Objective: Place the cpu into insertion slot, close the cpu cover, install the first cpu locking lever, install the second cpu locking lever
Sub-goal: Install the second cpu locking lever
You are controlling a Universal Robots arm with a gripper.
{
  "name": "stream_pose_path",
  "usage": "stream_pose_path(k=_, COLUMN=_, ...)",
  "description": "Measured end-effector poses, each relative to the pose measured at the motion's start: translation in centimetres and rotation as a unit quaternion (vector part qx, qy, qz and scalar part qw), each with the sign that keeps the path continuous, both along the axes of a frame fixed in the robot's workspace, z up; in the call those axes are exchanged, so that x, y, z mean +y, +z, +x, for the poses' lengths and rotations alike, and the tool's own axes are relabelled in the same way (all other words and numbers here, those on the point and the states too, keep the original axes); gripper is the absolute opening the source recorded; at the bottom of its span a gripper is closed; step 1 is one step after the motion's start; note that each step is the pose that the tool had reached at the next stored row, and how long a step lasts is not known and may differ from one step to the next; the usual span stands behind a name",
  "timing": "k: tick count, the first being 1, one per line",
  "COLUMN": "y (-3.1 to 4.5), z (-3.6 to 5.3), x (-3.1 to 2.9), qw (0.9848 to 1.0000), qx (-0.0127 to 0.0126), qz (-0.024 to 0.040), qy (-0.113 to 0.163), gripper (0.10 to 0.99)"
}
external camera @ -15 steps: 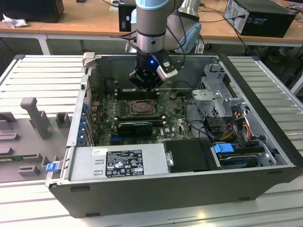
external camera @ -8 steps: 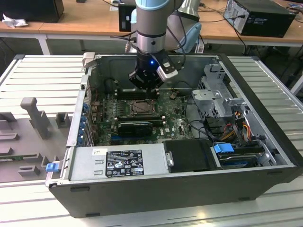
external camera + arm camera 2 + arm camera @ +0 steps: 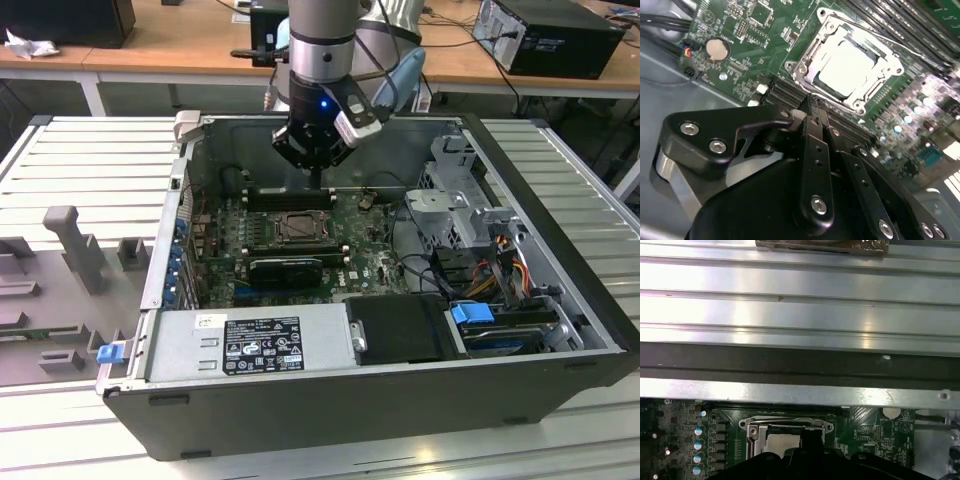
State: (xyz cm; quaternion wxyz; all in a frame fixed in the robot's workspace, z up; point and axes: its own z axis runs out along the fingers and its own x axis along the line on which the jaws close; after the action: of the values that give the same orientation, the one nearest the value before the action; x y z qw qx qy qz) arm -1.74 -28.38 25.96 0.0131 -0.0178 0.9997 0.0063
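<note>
My gripper (image 3: 812, 107), fingers pressed together, hovers above the cpu (image 3: 847, 65) under its cpu cover (image 3: 805, 62); exterior view adds wooden desks (image 3: 180, 40)

white label (image 3: 262, 345) on power supply, print unreadable

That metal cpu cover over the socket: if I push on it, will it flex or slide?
The cpu cover looks like thin sheet metal with a large window, so it would probably flex slightly under a point push. It lies flat over the cpu on the green board, so sliding seems unlikely. Its shiny face may be slippery for the gripper.
</note>
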Motion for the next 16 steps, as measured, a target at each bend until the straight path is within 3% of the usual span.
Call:
stream_pose_path(k=1, y=0.73, z=0.00, x=0.00, qw=1.0000, qx=-0.0001, qz=0.0000, qy=0.000, gripper=0.106)
stream_pose_path(k=4, y=0.72, z=0.00, x=-0.16, qw=1.0000, qx=-0.0001, qz=-0.0026, qy=0.000, gripper=0.106)
stream_pose_path(k=6, y=0.65, z=-0.01, x=-0.87, qw=0.9999, qx=0.0000, qz=-0.0132, qy=0.000, gripper=0.106)
stream_pose_path(k=9, y=0.50, z=-0.16, x=-1.41, qw=0.9997, qx=0.0003, qz=-0.0254, qy=0.000, gripper=0.106)
stream_pose_path(k=12, y=0.24, z=-0.39, x=-2.16, qw=0.9996, qx=0.0029, qz=-0.0268, qy=0.000, gripper=0.106)
stream_pose_path(k=13, y=0.20, z=-0.39, x=-2.66, qw=0.9996, qx=0.0029, qz=-0.0267, qy=0.000, gripper=0.106)
stream_pose_path(k=16, y=0.19, z=-0.40, x=-3.41, qw=0.9996, qx=0.0027, qz=-0.0265, qy=0.000, gripper=0.106)
